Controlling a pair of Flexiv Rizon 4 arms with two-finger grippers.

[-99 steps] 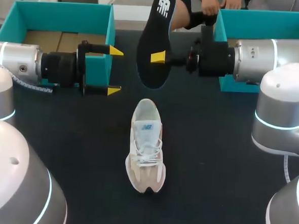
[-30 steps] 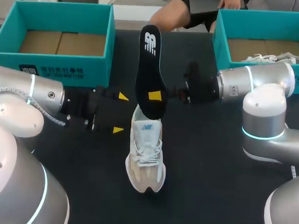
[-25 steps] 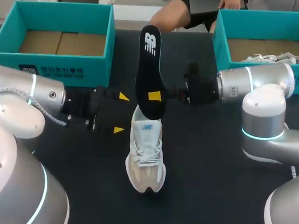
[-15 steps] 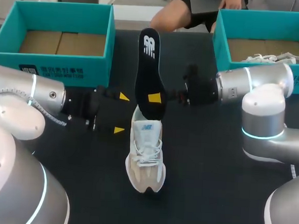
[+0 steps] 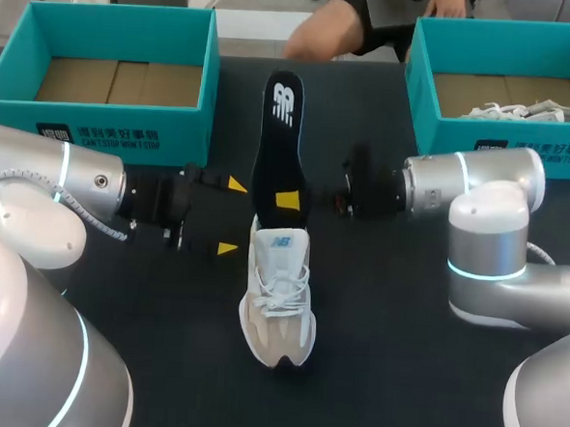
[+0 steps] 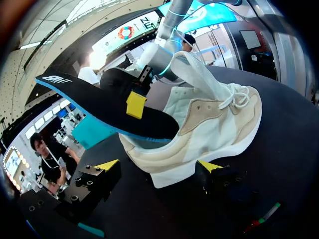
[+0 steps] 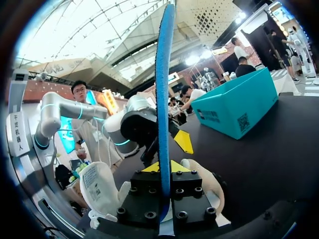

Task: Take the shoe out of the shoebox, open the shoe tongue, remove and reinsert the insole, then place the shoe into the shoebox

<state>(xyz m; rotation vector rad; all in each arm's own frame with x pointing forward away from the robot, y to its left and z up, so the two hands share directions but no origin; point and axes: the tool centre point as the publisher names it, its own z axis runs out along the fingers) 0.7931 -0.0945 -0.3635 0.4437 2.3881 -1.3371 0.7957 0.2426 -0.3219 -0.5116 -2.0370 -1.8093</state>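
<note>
1. Left shoebox, teal, upper left of the frame: only its cardboard floor shows.
2. Left fingers, left of centre: released and spread, tips just beside the shoe's heel end, touching nothing.
3. Insole, black, centre: steeply tilted, lower end at the shoe's opening.
4. Shoe, cream and white, centre, on the desk, toe toward the lower edge.
5. Right fingers, reaching in from the right: clenched on the insole's lower part.
6. Right shoebox, upper right: second shoe inside.
7. Step in hand: reinserting the insole. The next move likely calls for feeding it down toward the toe, with the shoe steadied.
</note>
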